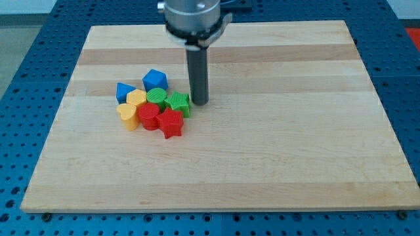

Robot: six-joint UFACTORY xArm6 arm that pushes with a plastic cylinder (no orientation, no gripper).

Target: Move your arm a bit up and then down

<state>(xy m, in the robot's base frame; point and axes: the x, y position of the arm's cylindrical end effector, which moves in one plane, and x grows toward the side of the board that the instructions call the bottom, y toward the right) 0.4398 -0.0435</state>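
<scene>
Rod tip beside a cluster of coloured blocks on a wooden surface

A pale wooden surface [262,164] lies on a blue perforated bench [20,78]. From the view's top centre a grey arm housing [191,16] reaches down and ends in a straight dark rod [197,72]. The arm carries no claw, so there is nothing to open, close or hold. The rod's tip [199,103] meets the surface just to the view's right of the block cluster, right beside the green star block [178,103]; whether the two touch cannot be told.

Eight small blocks sit packed together left of centre. At the cluster's top is a blue block with angled faces [155,80], and at its left a lower blue block, roughly triangular [125,91]. Below these lie a yellow block [136,99] and a second yellow block [128,115], the lower one with rounded lobes, touching each other. A round green block [156,98] sits between the upper yellow block and the green star. Along the cluster's bottom are a rounded red block [149,116] and a red star block [171,122], side by side and touching
</scene>
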